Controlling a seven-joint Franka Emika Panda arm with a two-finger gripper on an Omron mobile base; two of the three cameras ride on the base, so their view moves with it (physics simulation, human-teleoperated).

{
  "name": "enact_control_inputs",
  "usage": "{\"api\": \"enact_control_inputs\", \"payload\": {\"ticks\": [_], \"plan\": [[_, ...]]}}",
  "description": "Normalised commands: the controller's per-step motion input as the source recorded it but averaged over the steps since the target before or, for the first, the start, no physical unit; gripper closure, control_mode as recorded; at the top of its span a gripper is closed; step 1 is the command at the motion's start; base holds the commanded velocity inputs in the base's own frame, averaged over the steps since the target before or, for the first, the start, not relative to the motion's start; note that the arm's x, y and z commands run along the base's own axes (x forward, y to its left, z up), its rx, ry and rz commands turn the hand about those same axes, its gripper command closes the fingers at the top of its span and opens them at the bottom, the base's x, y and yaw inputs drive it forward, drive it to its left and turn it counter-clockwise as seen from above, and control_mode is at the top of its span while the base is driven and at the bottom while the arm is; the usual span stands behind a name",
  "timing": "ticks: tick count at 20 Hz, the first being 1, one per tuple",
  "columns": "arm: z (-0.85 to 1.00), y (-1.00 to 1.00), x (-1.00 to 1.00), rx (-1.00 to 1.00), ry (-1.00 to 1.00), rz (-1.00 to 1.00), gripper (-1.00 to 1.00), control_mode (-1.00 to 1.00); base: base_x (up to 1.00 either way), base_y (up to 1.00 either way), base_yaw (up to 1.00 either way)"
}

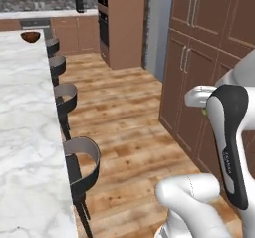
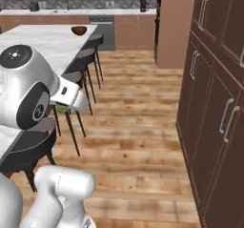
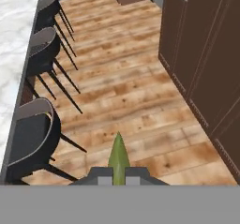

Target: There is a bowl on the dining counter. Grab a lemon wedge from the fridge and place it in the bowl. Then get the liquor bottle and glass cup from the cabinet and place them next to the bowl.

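Even, shadowless rendered light fills all three views, with a soft sheen on the white grey-veined marble counter top [image 1: 25, 132] at left and slightly coarse, soft textures throughout.

The marble tabletop [image 1: 25, 132] carries the bowl [image 1: 30, 36] near its far edge. Black stools [image 1: 79, 170] stand on the wooden floor [image 1: 124, 112] along its long edge.

The yellow-green lemon wedge [image 3: 118, 157] is showing against brown wood-grain flooring [image 3: 126, 92]; the dining counter [image 1: 25, 132] is showing white, grey-veined marble.
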Motion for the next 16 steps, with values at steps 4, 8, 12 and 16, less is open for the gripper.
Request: {"api": "enact_control_inputs", "payload": {"ticks": [4, 8, 12, 16], "plan": [[0.00, 0.00, 0.00, 0.00, 0.00, 0.00, 1.00, 1.00, 1.00, 0.00, 0.03], [0.00, 0.00, 0.00, 0.00, 0.00, 0.00, 1.00, 1.00, 1.00, -0.03, 0.03], [0.00, 0.00, 0.00, 0.00, 0.00, 0.00, 1.00, 1.00, 1.00, -0.11, 0.04], [0.00, 0.00, 0.00, 0.00, 0.00, 0.00, 1.00, 1.00, 1.00, -0.19, 0.07]]}}
